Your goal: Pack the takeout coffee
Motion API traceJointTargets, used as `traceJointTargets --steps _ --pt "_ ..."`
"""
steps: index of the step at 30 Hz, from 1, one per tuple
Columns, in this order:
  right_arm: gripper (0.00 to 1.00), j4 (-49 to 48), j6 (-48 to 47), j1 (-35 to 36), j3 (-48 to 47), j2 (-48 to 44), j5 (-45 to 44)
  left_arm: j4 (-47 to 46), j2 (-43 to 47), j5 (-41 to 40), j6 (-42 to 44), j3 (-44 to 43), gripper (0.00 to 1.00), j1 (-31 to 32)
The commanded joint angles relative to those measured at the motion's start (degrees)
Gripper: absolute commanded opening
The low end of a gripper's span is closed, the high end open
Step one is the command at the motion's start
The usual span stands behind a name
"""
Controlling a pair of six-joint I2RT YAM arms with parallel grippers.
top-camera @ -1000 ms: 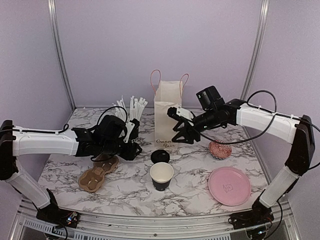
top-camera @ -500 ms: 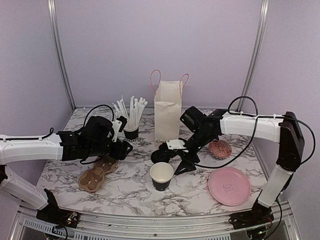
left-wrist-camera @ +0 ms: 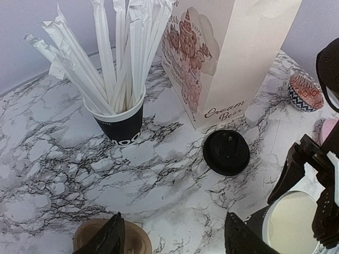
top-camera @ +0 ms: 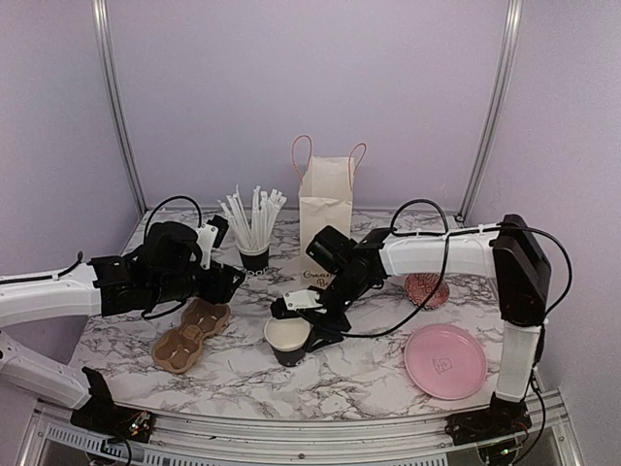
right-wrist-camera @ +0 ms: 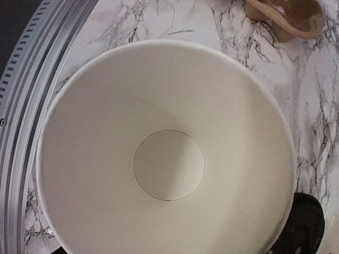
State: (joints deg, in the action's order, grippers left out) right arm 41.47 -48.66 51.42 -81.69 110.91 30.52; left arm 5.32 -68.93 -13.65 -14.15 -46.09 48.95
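The takeout coffee cup (top-camera: pixel 287 334), black outside and white inside, stands open near the table's front centre. My right gripper (top-camera: pixel 307 320) comes down over it from the back right, part open. In the right wrist view the cup (right-wrist-camera: pixel 169 164) fills the frame, with the black lid showing past its rim. The round black lid (left-wrist-camera: pixel 226 152) lies flat in front of the paper bag; the top view does not show it. My left gripper (top-camera: pixel 228 283) hovers open and empty over the cardboard tray, left of the cup (left-wrist-camera: pixel 288 222).
A white paper bag (top-camera: pixel 325 221) stands at the back centre. The black cup of white straws (top-camera: pixel 254 254) is to its left. The brown cup tray (top-camera: pixel 189 335) lies front left. A pink plate (top-camera: pixel 444 361) and a small patterned bowl (top-camera: pixel 427 288) sit on the right.
My right arm swung down and left from beside the bag onto the cup, which slid a little left. The left gripper drew back to the left.
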Motion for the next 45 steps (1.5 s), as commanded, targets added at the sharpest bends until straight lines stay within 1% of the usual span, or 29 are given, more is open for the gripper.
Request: traceJointTargets --steps 1,3,6,8,10,13,15,18,20,26,31,36,45 --pt "0.66 -3.16 2.95 1.71 -5.27 2.96 0.86 0.58 1.97 -1.50 -0.28 1.08 0.64 -0.58" --pt "0.68 -3.49 3.36 1.94 -6.65 3.91 1.13 0.68 2.24 -1.64 -0.29 1.22 0.64 -0.67" --pt "0.79 0.15 1.91 1.91 -9.20 4.41 1.95 0.92 2.70 -1.52 -0.11 1.03 0.65 -0.77" --pt "0.84 2.59 -0.01 1.45 -8.86 2.75 1.95 1.75 3.28 -1.27 0.07 0.78 0.65 -0.79" --pt "0.86 4.17 -1.75 0.12 -6.96 0.17 1.38 2.67 3.88 -1.10 0.12 0.50 0.65 -0.86" --pt "0.86 5.48 -1.81 -4.09 -6.35 -2.41 1.89 3.59 4.68 -0.94 0.37 0.47 0.66 -0.93" --pt "0.83 5.63 -0.42 -7.01 -7.61 -2.33 1.02 3.97 4.86 -0.86 0.42 0.24 0.66 -1.03" --pt "0.77 4.18 4.42 -9.07 -11.24 0.66 -3.42 4.04 4.71 -0.68 0.43 0.20 0.66 -1.05" --pt "0.76 4.10 6.85 -9.31 -14.17 3.57 -5.71 4.06 4.53 -0.61 0.44 0.12 0.66 -1.13" --pt "0.84 5.04 11.26 -9.25 -21.64 12.13 -11.00 4.17 4.63 -0.28 0.27 0.42 0.66 -1.13" --pt "0.89 5.19 12.89 -9.30 -24.34 15.72 -13.07 4.28 5.59 -1.31 0.35 1.01 0.66 -1.25" --pt "0.90 5.58 13.73 -9.25 -25.74 18.08 -13.70 4.06 5.03 -1.23 0.32 1.26 0.67 -1.43" --pt "0.91 8.21 13.57 -9.28 -26.66 20.45 -11.12 3.67 4.42 -0.94 0.70 1.41 0.67 -1.64"
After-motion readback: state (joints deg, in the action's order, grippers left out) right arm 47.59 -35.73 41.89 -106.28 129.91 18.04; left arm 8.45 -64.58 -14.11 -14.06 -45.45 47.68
